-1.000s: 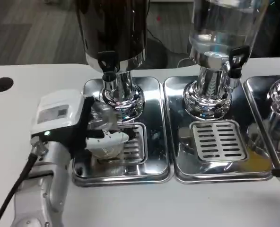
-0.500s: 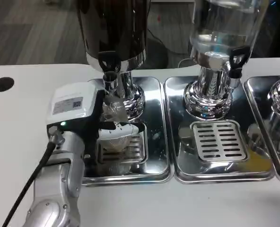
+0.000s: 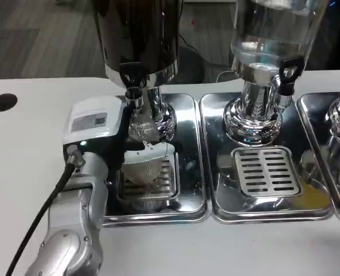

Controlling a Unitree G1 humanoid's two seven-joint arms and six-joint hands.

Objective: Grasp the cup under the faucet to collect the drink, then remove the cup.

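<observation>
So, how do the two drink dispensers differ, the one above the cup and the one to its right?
The left dispenser has a dark body; the middle dispenser has a clear one with clear liquid visible inside. Under the left dispenser's faucet the left hand holds a clear cup; the grate below the middle dispenser's faucet is bare. Both have chrome bases, black taps and steel trays.

Head view looks steeply down, close, at the dispensers' trays (image 3: 187,214) (background perhaps floor).

clear plastic cup (image 3: 142,135), mirror-polished steel tray (image 3: 191,172)
</observation>
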